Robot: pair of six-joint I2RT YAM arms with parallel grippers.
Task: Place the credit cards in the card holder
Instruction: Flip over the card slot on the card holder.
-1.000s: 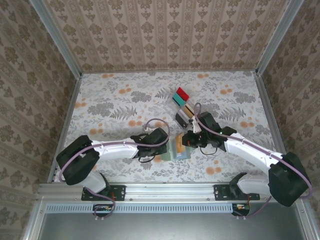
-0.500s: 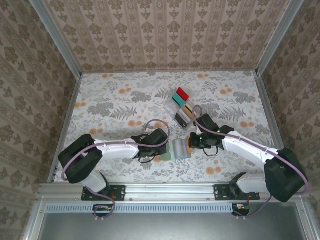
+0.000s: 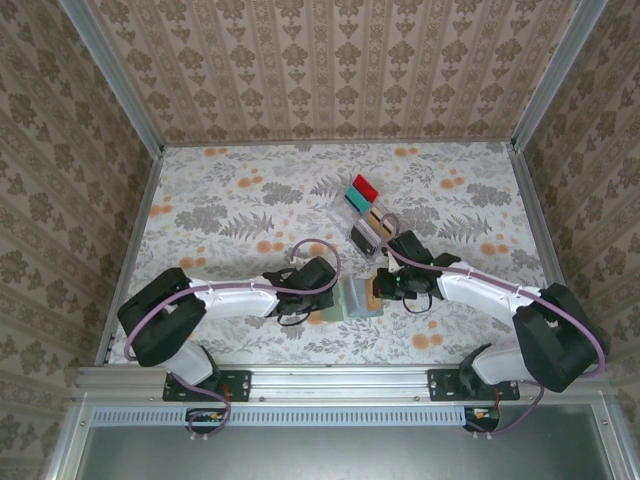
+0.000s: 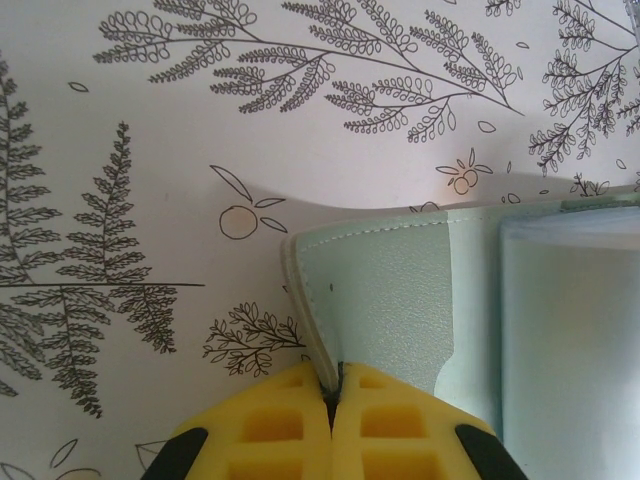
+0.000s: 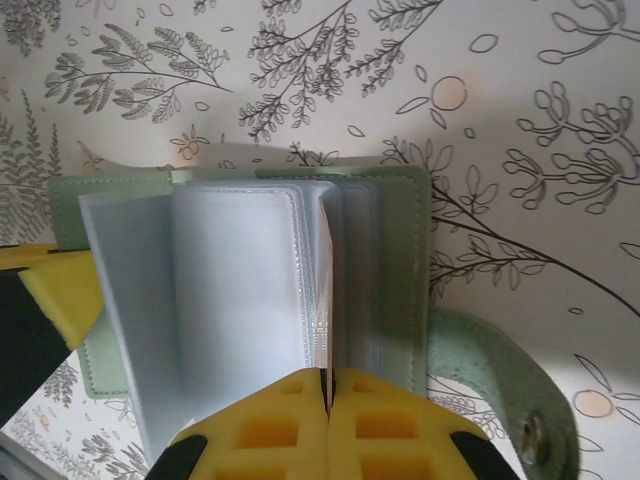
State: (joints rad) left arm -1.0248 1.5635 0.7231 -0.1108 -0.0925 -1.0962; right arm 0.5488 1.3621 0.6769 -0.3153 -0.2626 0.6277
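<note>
While the left gripper [image 4: 335, 395] pinches the card holder [image 4: 400, 290], the right gripper [image 5: 327, 378], pinching an orange card, has edged closer.

Floral-cloth table [image 3: 220, 200] w/ open card holder [image 3: 356, 300] & clear tray [image 3: 349, 214].

Bright, even light; soft shadows, sharp focus.

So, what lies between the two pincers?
The open card holder, in the top view; the left pincer pinches part of it, and the right pincer pinches an orange card.
</note>
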